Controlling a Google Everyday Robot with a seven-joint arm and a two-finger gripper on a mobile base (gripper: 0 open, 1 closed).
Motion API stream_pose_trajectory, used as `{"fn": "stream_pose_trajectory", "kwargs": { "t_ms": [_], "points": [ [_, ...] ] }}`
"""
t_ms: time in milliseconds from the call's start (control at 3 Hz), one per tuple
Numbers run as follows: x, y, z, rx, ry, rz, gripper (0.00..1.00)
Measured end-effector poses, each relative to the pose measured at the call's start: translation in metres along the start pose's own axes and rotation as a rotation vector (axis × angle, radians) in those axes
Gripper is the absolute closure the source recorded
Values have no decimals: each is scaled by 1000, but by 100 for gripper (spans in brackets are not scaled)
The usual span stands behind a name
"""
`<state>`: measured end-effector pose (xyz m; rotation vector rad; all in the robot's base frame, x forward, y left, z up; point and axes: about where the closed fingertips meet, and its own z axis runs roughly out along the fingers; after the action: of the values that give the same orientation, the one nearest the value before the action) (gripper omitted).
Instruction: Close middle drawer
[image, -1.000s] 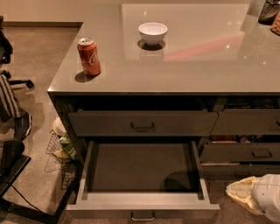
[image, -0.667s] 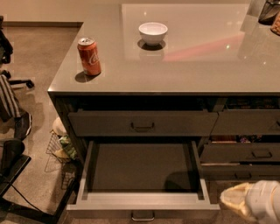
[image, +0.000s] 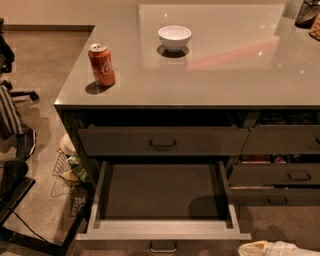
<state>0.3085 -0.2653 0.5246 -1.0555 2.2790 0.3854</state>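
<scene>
The middle drawer (image: 162, 192) is pulled far out of the counter cabinet toward me. Its dark flat floor is bare, and its pale grey metal walls (image: 97, 197) run down both sides. Its front (image: 125, 245) lies at the bottom edge of the view, with a small pull handle (image: 163, 246). My gripper (image: 270, 248) shows as a pale shape at the bottom right corner, just right of the drawer's front corner and low against the frame edge.
The top drawer (image: 162, 141) above is shut. Narrower drawers (image: 280, 175) stand to the right, slightly ajar. A red soda can (image: 101, 64) and a white bowl (image: 174, 38) sit on the countertop. A wire basket (image: 67, 170) and chair legs (image: 20, 200) are on the floor at left.
My gripper has moved down and to the left, sinking toward the bottom edge near the drawer's front right corner. The drawer has not visibly moved.
</scene>
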Motion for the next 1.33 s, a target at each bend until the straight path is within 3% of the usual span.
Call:
{"fn": "stream_pose_trajectory", "kwargs": {
  "t_ms": [333,667,1000,1333],
  "points": [
    [30,-3,48,-32,-60,33,100],
    [51,-8,106,-95,-97,85,100],
    [55,-10,155,-159,-123,116,100],
    [42,-19,175,-176,-152,106,100]
  ]
}}
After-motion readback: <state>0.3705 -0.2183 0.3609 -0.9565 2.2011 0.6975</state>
